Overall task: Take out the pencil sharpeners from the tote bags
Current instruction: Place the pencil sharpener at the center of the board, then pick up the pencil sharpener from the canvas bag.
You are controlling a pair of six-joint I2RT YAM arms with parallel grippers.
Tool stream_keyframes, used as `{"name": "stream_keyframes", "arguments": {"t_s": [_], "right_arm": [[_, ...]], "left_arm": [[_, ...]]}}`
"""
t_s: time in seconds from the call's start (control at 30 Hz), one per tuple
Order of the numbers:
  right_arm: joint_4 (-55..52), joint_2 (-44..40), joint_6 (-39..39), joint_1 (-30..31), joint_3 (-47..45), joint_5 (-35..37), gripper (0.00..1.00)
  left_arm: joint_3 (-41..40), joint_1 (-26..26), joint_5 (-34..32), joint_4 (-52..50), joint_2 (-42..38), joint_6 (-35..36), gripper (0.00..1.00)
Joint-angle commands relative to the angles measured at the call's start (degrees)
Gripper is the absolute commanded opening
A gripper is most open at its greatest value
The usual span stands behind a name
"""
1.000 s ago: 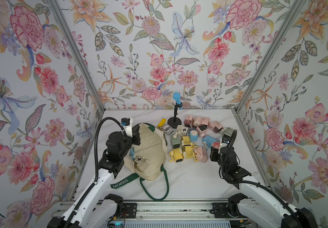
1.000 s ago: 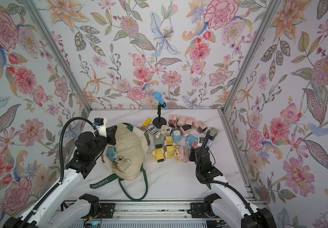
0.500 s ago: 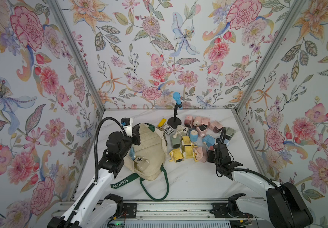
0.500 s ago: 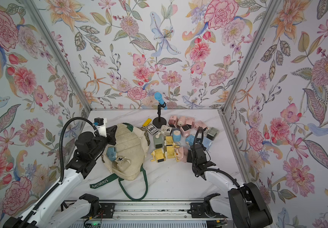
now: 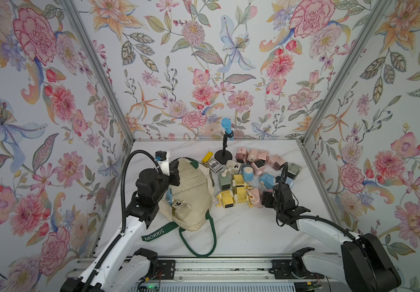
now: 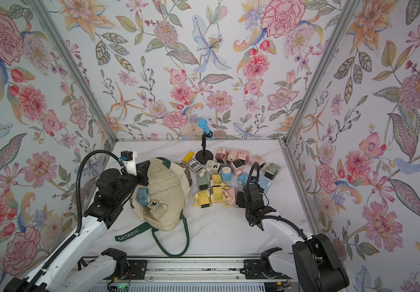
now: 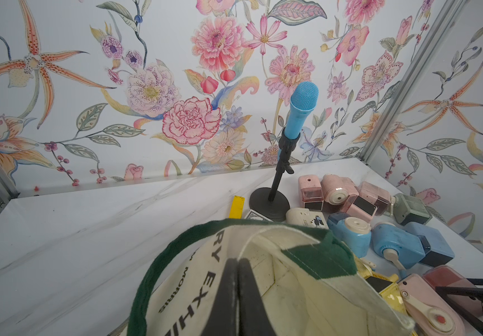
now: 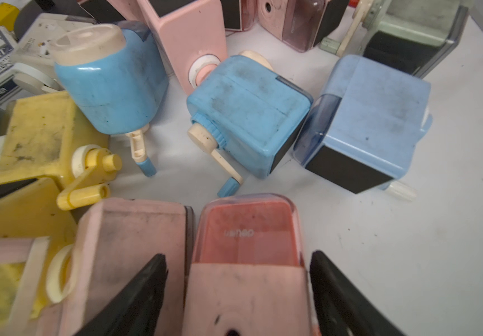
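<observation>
The cream tote bag [image 5: 191,192] [image 6: 166,182] lies on the white table, its mouth facing my left arm. In that mouth sit a blue pencil sharpener [image 5: 169,197] and a cream one [image 5: 181,208]. My left gripper [image 7: 239,261] is shut on the bag's rim and holds it up. Several pencil sharpeners [image 5: 249,174] are piled to the right of the bag. At the pile's near edge my right gripper [image 8: 237,256] [image 5: 267,198] is open. A pink sharpener [image 8: 249,279] rests on the table between its jaws, with a gap showing at the left finger.
A blue microphone on a black stand [image 5: 226,126] rises behind the pile. A flat yellow bar [image 5: 207,157] and a small dark printed box [image 5: 214,164] lie beside its base. Flowered walls enclose the table on three sides. The bag's green handle [image 5: 199,242] loops toward the front edge.
My right gripper has opened wider and let go of the pink sharpener, which now rests at the pile's near edge; the right arm has shifted slightly left. The left gripper and bag have not moved.
</observation>
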Motion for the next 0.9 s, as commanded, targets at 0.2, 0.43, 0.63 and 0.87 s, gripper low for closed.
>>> {"name": "stream_keyframes", "arguments": {"t_s": [0.2,0.43,0.63,0.87], "right_arm": [[8.8,-16.3,-11.8,18.9,1.0,-1.6,0.76],[16.9,-8.3,-23.0,37.0,6.4,-11.1,0.72],[18.8,11.0,-31.5,45.5,17.3,-12.2,0.73],[15.5,29.1,-35.2,46.3,30.6,-9.9,0.74]], "left_arm": [[1.1,-0.4,0.1,0.7,-0.2,1.5,0.0],[0.3,-0.6,2.1,1.3,-1.1,3.9,0.0],[-0.5,-0.7,2.9,1.8,-2.1,6.0,0.0],[-0.9,-0.7,3.5,2.3,-2.3,6.6,0.0]]}}
